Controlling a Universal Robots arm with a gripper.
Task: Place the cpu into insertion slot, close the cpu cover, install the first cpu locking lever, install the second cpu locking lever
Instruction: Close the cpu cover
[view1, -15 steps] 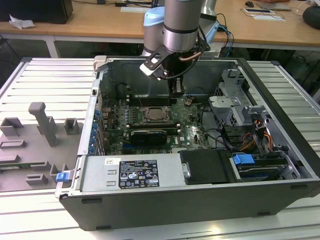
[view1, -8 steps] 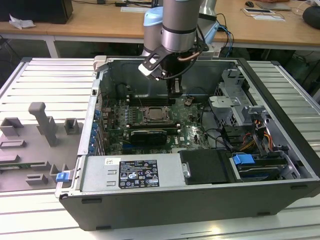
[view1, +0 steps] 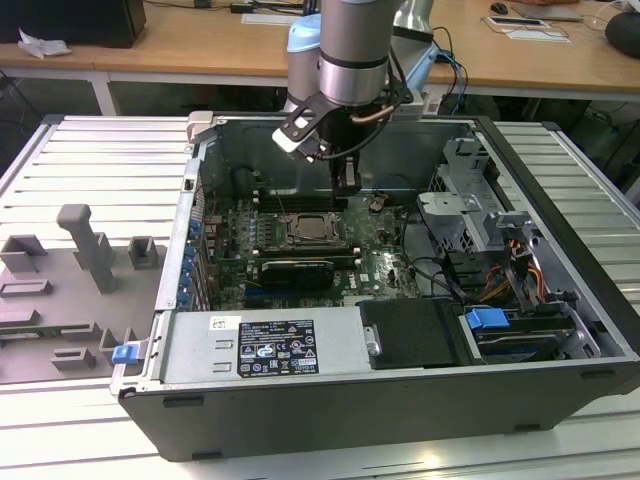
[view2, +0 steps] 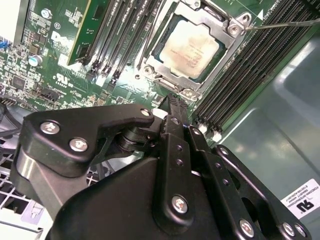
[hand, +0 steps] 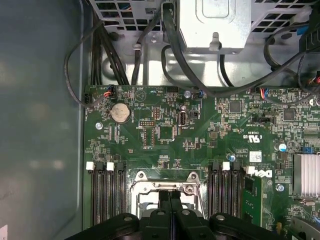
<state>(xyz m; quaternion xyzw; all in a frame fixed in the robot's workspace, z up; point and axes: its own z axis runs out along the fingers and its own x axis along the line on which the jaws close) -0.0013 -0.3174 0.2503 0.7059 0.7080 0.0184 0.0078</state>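
The cpu lies in the insertion slot, its silver-grey top facing up. The cpu cover, a silvery frame, lies flat around it. A thin lever rod sticks out past one corner of the socket. My gripper hovers a little beside the socket and above the board, shut, with nothing between its fingers. In the first wrist view the gripper hides part of the socket frame. In the exterior view the gripper hangs just behind the socket, inside the open computer case.
Memory slots flank the socket on both sides. A black graphics card lies in front of it, with the power supply nearer still. A drive cage and cables stand at the exterior view's right. Case walls surround the board.
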